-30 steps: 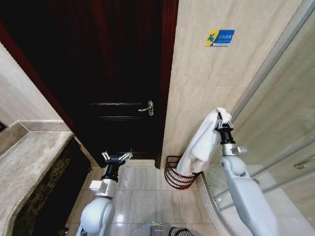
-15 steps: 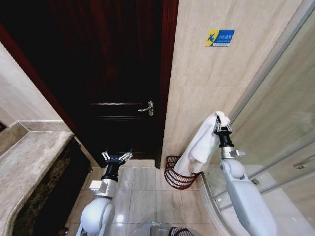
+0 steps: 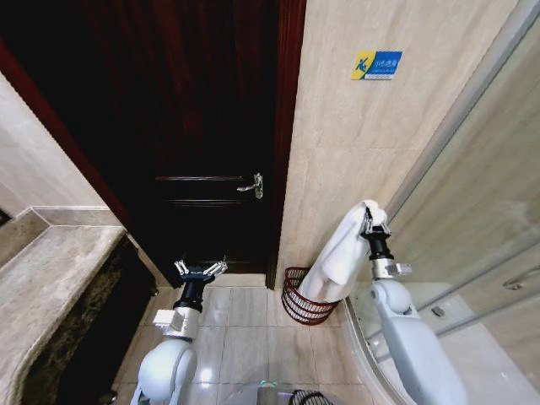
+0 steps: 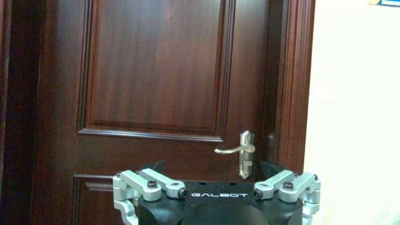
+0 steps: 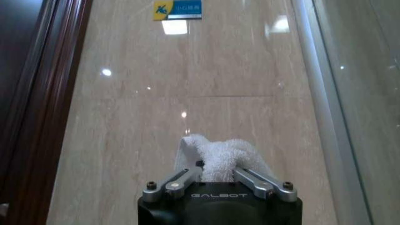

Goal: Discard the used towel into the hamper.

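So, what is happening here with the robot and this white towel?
The right claw is shut on the top of a white towel and holds it up beside the tiled wall. The towel hangs down, and its lower end reaches into the hamper, which stands on the floor next to the dark wooden door. The towel is not yet released. The left claw is open, holds nothing and points at the door.

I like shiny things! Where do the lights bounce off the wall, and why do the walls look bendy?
Right wrist view: bright glare spots sit on the glossy tile wall, one just under the blue sign. Head view: the wide lens slants the door and walls; the door looks very dark.
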{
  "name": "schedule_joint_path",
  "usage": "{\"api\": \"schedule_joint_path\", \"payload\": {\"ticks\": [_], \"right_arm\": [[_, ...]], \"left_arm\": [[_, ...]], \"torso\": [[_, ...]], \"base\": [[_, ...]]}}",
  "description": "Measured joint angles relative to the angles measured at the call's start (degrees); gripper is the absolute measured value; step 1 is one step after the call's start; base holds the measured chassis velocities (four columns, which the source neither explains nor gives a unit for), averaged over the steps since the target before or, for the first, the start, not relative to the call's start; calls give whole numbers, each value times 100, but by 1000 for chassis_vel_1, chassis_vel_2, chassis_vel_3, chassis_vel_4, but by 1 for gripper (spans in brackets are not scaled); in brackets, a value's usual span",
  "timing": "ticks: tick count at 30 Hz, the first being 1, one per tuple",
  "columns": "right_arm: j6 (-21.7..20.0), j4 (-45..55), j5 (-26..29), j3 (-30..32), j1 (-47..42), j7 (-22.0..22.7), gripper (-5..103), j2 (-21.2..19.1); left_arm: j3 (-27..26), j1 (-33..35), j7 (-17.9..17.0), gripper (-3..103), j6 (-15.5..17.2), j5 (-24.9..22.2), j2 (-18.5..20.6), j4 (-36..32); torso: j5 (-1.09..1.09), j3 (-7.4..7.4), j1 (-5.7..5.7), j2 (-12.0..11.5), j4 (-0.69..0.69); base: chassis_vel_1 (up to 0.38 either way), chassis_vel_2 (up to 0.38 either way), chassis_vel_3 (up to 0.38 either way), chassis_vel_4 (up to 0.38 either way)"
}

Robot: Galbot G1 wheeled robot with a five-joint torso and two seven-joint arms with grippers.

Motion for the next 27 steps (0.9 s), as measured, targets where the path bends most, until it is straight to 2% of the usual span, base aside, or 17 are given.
{"api": "schedule_joint_path", "payload": {"ticks": [11, 27], "right_arm": [[125, -7, -204, 21, -156, -55, 5, 139], [134, 136, -203, 97, -283, -23, 5, 166]], "left_arm": [[0, 0, 0, 100, 0, 0, 0, 0], [0, 0, 0, 100, 0, 0, 0, 0]], "torso": [[0, 0, 0, 0, 0], [0, 0, 0, 0, 0]], "base": [[0, 0, 0, 0], [-8, 9, 10, -7]]}}
